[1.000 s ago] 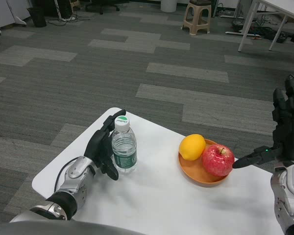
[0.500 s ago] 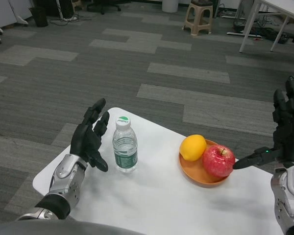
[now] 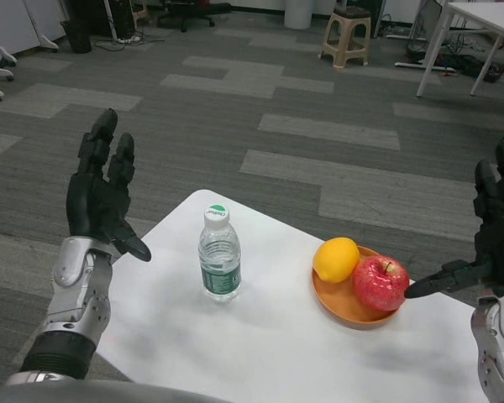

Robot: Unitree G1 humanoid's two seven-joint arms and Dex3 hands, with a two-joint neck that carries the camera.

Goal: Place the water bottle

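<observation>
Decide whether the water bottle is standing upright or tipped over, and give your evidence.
Upright. The water bottle stands on its base on the white table, its white cap at the top, with neither robot hand touching it.

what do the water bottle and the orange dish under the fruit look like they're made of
Water bottle: clear thin plastic, probably; you can see through the ribbed wall, with a white screw cap and green label band. Orange dish: smooth matte surface with no shine, likely plastic, though glazed ceramic can't be ruled out.

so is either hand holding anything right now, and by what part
Nothing is held. The left hand is raised, open, apart from the bottle, which stands alone on the table. The right hand is open too.
</observation>
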